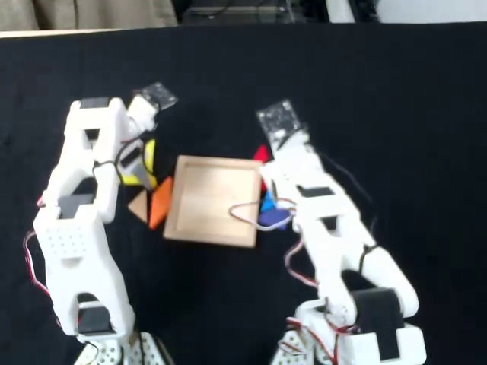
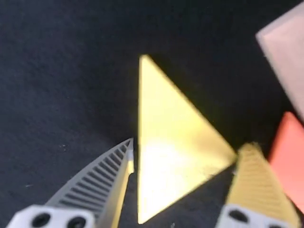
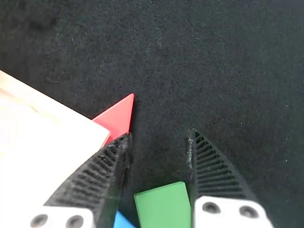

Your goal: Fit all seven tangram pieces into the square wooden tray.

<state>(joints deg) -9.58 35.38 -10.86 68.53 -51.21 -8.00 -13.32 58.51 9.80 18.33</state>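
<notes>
With the left tool [image 2: 190, 147] open astride the yellow triangle [image 2: 175, 156] on the table [image 1: 380, 91], centre left beside the tray [image 1: 209, 199], closing on its slanted edge may squirt it toward the orange piece [image 1: 160, 204].

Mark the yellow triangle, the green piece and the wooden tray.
yellow triangle [image 2: 175, 152], left wrist view, middle of its face.
green piece [image 3: 161, 204], right wrist view, middle of its top.
wooden tray [image 1: 205, 194], high view, bare floor inside.

Tangram pieces [image 1: 157, 201] lie on the table [image 1: 396, 114] — just beside the tray's [image 1: 209, 199] left and right edges.
</notes>
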